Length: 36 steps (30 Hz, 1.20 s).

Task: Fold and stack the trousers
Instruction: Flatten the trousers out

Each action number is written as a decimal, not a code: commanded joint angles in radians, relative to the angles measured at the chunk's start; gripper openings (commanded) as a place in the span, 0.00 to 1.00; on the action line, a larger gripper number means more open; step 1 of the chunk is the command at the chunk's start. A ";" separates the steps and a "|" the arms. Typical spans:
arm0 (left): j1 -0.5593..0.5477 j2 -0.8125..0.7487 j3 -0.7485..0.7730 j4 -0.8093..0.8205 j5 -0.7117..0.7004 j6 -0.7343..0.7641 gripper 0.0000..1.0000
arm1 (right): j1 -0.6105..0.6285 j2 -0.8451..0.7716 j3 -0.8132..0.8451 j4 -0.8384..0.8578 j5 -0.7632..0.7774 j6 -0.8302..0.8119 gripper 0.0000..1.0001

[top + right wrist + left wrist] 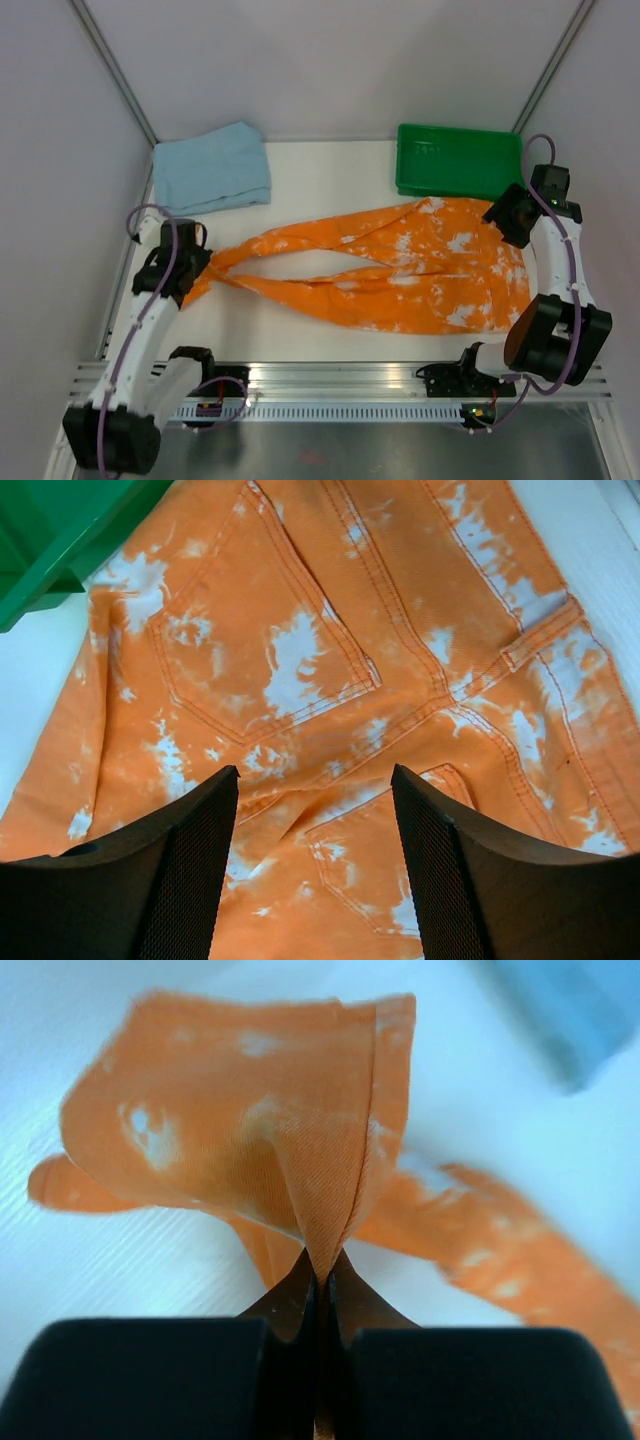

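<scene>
My desk [330, 170] carries the trousers [400, 265] across its middle. Their long axis runs left to right, with the waist at the right near the desk's edge and both legs pointing left, meeting at their ends. They lie back pockets up, orange with white blotches. A folded blue cloth [212, 168] sits at the far left corner. A green tray [455, 160] sits at the far right, just beside the waist. My left tool [320, 1278] is clamped on the leg ends, with a fold of fabric pinched between its fingers and raised off the desk. My right tool [314, 780] hangs over the seat, fingers spread, holding nothing.
</scene>
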 commanded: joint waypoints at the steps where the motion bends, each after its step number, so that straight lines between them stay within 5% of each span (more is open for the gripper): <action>1: 0.004 -0.301 -0.089 0.255 -0.147 0.058 0.02 | 0.005 0.006 -0.005 0.042 -0.046 0.021 0.70; 4: 0.004 -0.517 -0.164 0.272 -0.283 0.060 0.02 | 0.007 0.015 -0.012 0.066 -0.073 0.018 0.70; 7: 0.005 -0.614 -0.223 0.260 -0.234 0.117 0.04 | 0.008 0.037 -0.017 0.076 -0.105 0.017 0.71; 9: 0.005 -0.623 -0.246 0.207 -0.141 0.072 0.25 | 0.014 0.040 -0.026 0.080 -0.113 0.012 0.71; 10: 0.005 -0.620 -0.252 0.174 -0.121 0.042 0.52 | 0.016 0.037 -0.037 0.083 -0.115 0.011 0.72; 15: 0.004 -0.681 -0.226 -0.083 -0.159 -0.175 0.62 | 0.021 0.034 -0.045 0.066 -0.122 -0.006 0.77; 19: 0.004 -0.820 -0.146 -0.130 -0.235 -0.112 0.92 | 0.021 0.054 -0.010 0.057 -0.112 -0.025 0.80; 22: 0.004 -0.805 -0.109 -0.024 -0.200 0.076 0.93 | 0.024 0.084 0.012 0.078 -0.156 -0.028 0.80; 31: 0.002 -0.173 0.150 0.205 0.040 0.293 0.79 | 0.093 0.158 -0.138 0.163 -0.032 0.038 0.76; 34: -0.002 -0.043 0.187 0.241 0.171 0.336 0.69 | 0.093 0.158 -0.196 0.180 0.015 0.047 0.68; 36: -0.018 -0.001 0.191 0.231 0.227 0.341 0.64 | 0.093 0.178 -0.222 0.174 0.054 0.051 0.54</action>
